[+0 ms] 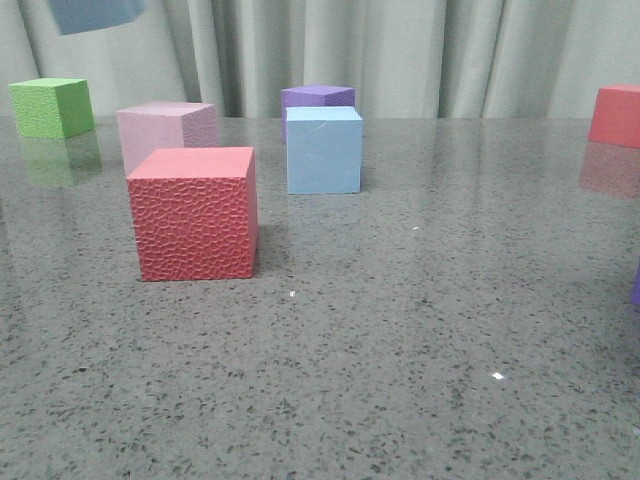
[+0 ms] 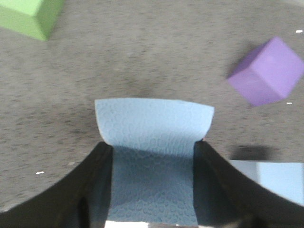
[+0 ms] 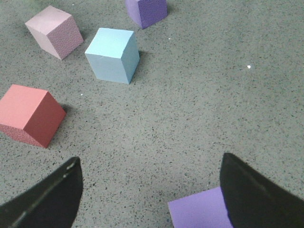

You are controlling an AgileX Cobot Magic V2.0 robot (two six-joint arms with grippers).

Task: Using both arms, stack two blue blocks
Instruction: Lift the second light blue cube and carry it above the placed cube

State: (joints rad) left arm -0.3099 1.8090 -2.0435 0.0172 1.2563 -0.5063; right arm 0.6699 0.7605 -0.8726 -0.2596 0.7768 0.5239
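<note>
One blue block (image 2: 154,128) is clamped btwn the black fingers (image 2: 90,190) of the left gripper (image 2: 152,183) and is held above the table (image 1: 400,350); in the front view it is seen at the top left corner (image 1: 95,12), well off the surface. The 2nd blue block (image 1: 324,150) is set on the table just in front of a purple cube (image 1: 318,96), w/ a pale pink cube (image 1: 168,133) and a red cube (image 1: 194,212) to its left. The right gripper (image 3: 149,190) is held w/ fingers spread wide apart over bare table, nothing btwn them; another purple cube (image 3: 199,211) lies beside one finger. A green cube (image 1: 51,106) is at far left.
</note>
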